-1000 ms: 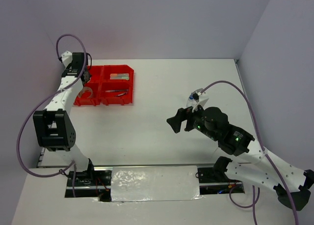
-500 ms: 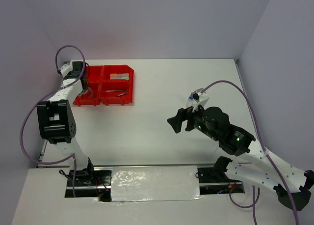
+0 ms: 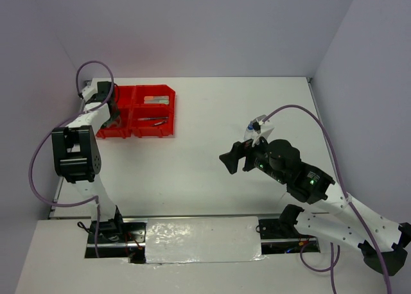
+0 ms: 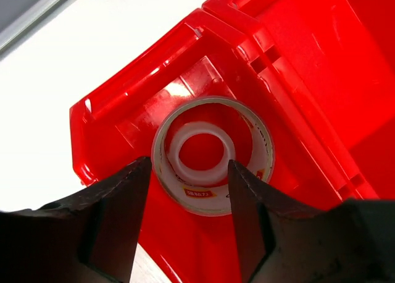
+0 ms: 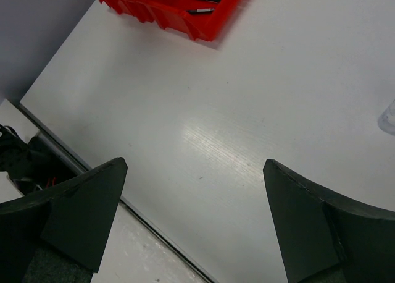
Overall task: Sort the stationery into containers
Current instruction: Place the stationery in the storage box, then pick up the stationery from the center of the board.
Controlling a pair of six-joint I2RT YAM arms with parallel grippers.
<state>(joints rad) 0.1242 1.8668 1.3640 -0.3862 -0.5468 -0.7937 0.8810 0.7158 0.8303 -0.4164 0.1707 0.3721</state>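
Tape ring [image 4: 199, 194] lies flat in a corner compartment of the red tray [image 4: 296, 67], just beyond the tips of the left claw [image 4: 188, 164]. That claw's fingers stand parted either side of the ring's near edge, without clamping it. The right claw [image 5: 195, 164] gapes wide above the white tabletop [image 5: 247, 79], holding nothing. The tray sits well ahead of it to the left, and a blue-capped clear bottle [image 3: 252, 128] stands near its right side.

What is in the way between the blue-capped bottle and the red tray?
Nothing visible. Only bare table lies between the blue-capped bottle and the red tray. The right claw, open, hangs on the near side of that line.
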